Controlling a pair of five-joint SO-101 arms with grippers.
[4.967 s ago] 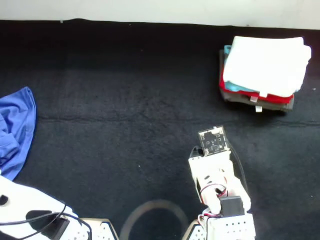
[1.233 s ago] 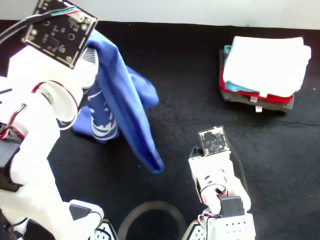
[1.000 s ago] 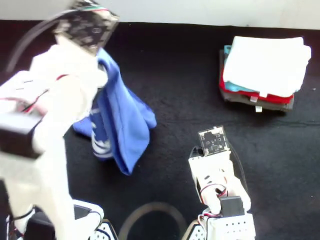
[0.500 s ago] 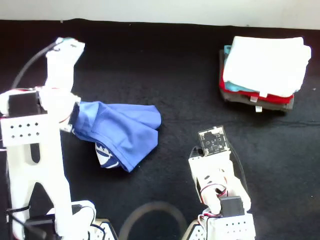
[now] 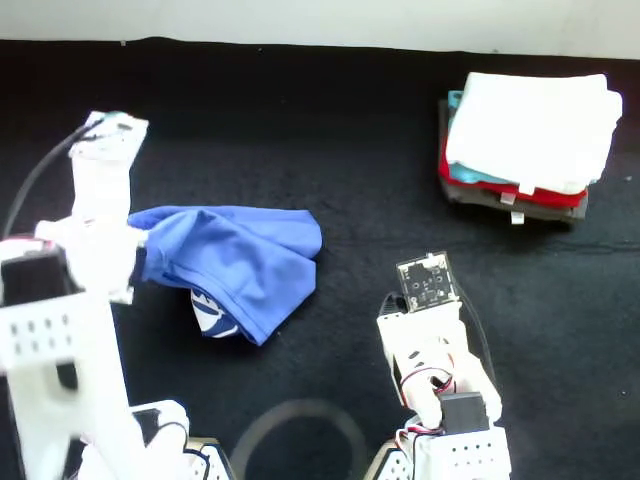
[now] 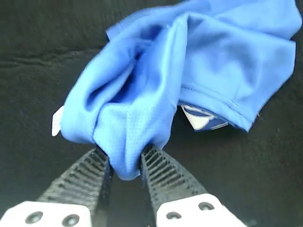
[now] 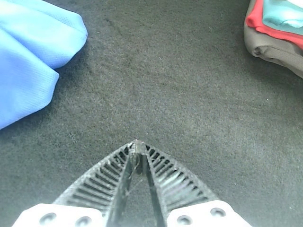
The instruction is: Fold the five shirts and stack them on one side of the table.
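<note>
laying out blue shirt (image 6: 227,56) | clamping its edge in left gripper (image 6: 124,158) | resting right gripper (image 7: 136,144) closed, empty | next: flattening

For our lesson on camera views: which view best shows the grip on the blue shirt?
The left wrist view: the left gripper pinches a fold of the blue shirt. The high view shows the crumpled shirt, the grip hidden under the arm. The right wrist view catches one edge.

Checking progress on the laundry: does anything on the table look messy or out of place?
Yes: the blue shirt lies crumpled and unfolded left of centre, one bunch pinched in the left gripper. The folded stack at the far right corner looks tidy.
</note>
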